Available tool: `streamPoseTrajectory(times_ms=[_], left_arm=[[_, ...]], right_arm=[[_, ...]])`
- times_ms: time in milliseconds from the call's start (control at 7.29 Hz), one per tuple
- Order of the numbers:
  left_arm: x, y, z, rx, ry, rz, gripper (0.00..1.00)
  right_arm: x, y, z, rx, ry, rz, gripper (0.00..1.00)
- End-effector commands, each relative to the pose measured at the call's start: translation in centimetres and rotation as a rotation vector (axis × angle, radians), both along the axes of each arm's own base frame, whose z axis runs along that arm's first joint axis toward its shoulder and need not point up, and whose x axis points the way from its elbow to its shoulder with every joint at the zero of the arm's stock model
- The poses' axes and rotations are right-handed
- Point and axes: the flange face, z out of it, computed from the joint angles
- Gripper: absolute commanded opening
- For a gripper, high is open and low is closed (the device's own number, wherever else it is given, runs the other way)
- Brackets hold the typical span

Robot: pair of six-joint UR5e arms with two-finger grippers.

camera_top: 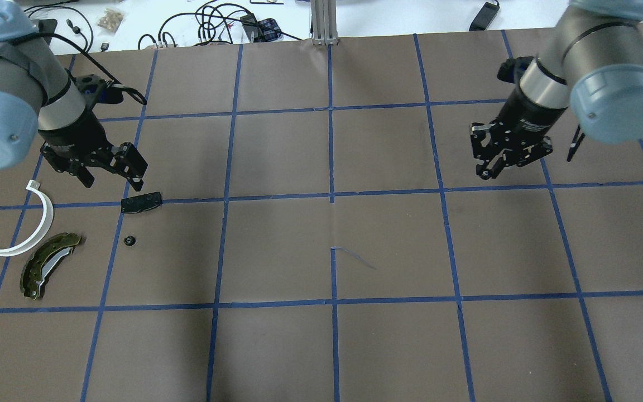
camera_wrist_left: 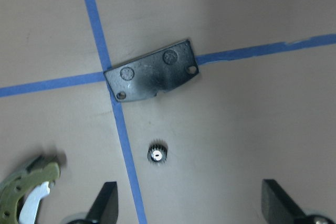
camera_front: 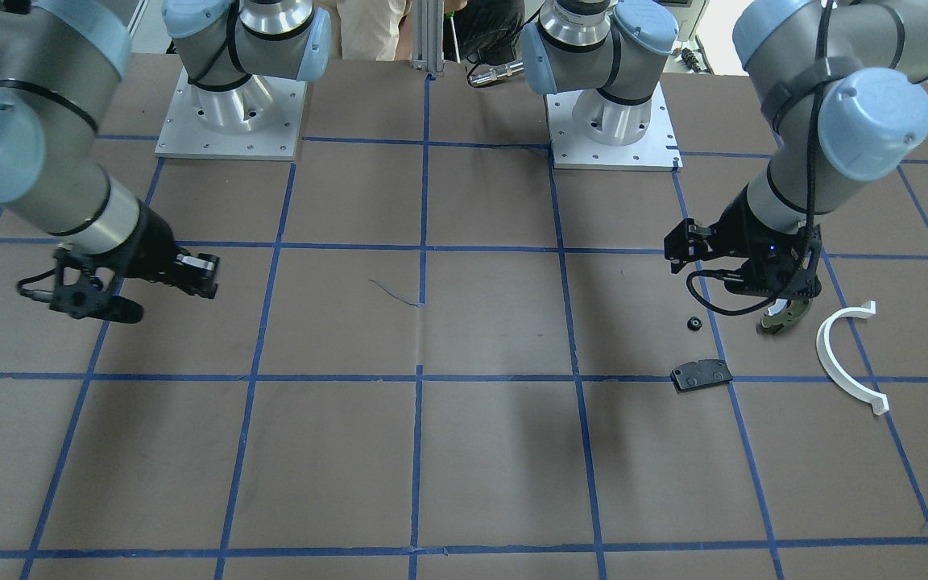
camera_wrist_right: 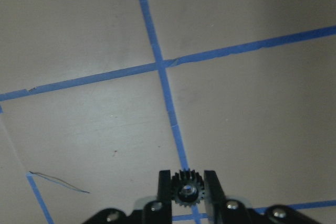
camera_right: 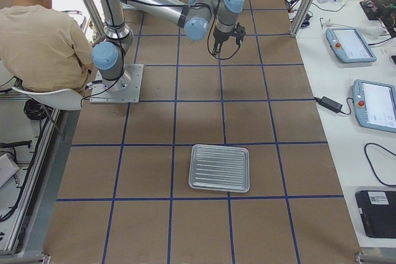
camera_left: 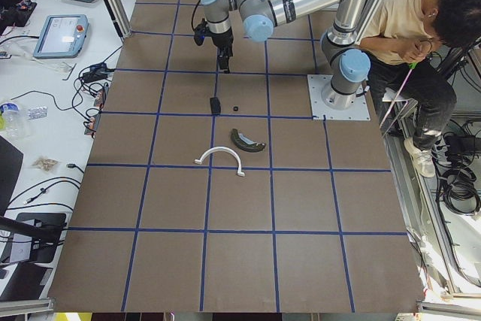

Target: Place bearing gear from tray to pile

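Tabletop [camera_top: 388, 346] bears one loose gear [camera_wrist_left: 156, 155]; right end effector [camera_wrist_right: 185, 178] clamps second gear [camera_wrist_right: 185, 192]; left end effector [camera_wrist_left: 190, 202] gapes.

Right claw [camera_wrist_right: 185, 184] gripping a gear [camera_wrist_right: 185, 191].
I see it between both fingers [camera_wrist_right: 165, 184], blue tape [camera_wrist_right: 161, 65] crossing on the table [camera_wrist_right: 252, 119] beyond.

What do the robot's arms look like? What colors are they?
The left arm and right arm are silver-grey tubes with round light-blue caps at the joints. The left gripper and right gripper are black, with two fingers each. A black cable loops beside the left gripper.
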Motion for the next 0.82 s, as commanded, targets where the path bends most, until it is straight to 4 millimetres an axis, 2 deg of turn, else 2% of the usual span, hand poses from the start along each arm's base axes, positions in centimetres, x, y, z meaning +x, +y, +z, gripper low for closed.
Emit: streamPoseTrajectory(times_ms=[0, 137, 275, 412, 549, 686], left_arm=[[-6.3, 2.1, 5.5, -0.081, 0.051, -0.048, 0.96], [-7.9, 3.6, 7.3, -0.117, 0.041, -0.036, 0.98], [-8.6, 4.6, 8.8, -0.148, 0.037, -0.024, 1.00], [-8.7, 5.4, 8.7, -0.132, 0.035, -0.016, 1.00], [-8.8, 5.7, 9.4, -0.126, 0.032, 0.064, 1.00], [-9.4, 5.4, 10.0, -0.103, 0.025, 0.065, 1.00]], right_arm=[[11.3, 2.8, -3.5, -0.025, -0.003, -0.078, 0.00], [14.6, 4.3, -5.8, -0.066, -0.013, -0.057, 0.00], [16.7, 5.2, -7.7, -0.073, -0.016, -0.051, 0.00], [18.8, 5.7, -8.9, -0.064, -0.038, -0.062, 0.00], [20.7, 5.7, -9.8, -0.082, -0.083, -0.096, 0.00], [22.2, 5.6, -11.4, -0.088, -0.090, -0.117, 0.00]])
